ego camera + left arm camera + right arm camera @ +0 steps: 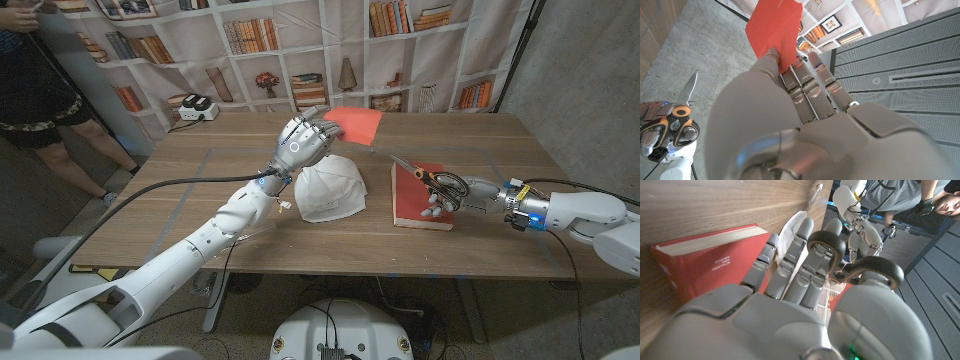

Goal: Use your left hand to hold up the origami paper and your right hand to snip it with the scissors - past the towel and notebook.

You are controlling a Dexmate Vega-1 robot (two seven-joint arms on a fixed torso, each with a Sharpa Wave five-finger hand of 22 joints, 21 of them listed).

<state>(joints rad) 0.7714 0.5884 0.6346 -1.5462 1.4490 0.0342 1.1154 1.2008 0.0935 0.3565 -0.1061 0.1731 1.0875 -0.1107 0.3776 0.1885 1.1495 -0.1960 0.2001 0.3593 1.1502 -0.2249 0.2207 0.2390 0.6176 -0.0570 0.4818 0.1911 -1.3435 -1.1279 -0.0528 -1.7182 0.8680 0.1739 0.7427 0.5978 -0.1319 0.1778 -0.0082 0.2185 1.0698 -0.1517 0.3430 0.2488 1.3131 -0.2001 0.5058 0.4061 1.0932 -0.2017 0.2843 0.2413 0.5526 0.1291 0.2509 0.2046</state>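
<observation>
My left hand [303,142] is raised over the middle of the table and pinches a red origami sheet [358,125], which sticks out to the right of its fingers. In the left wrist view the sheet [774,27] stands up from between thumb and fingers of the left hand [790,115]. My right hand [452,194] hovers over the red notebook [418,198] and holds scissors [425,175] with orange-and-black handles, blades pointing toward the paper. The scissors [682,112] show again in the left wrist view, and their handles [860,255] in the right wrist view around the right hand [790,305]'s fingers.
A white folded towel [330,192] lies under and just right of my left arm, with the red notebook [705,262] beside it. A person [40,90] stands at the far left beside the table. A bookshelf backdrop and a white power box [195,107] are at the back.
</observation>
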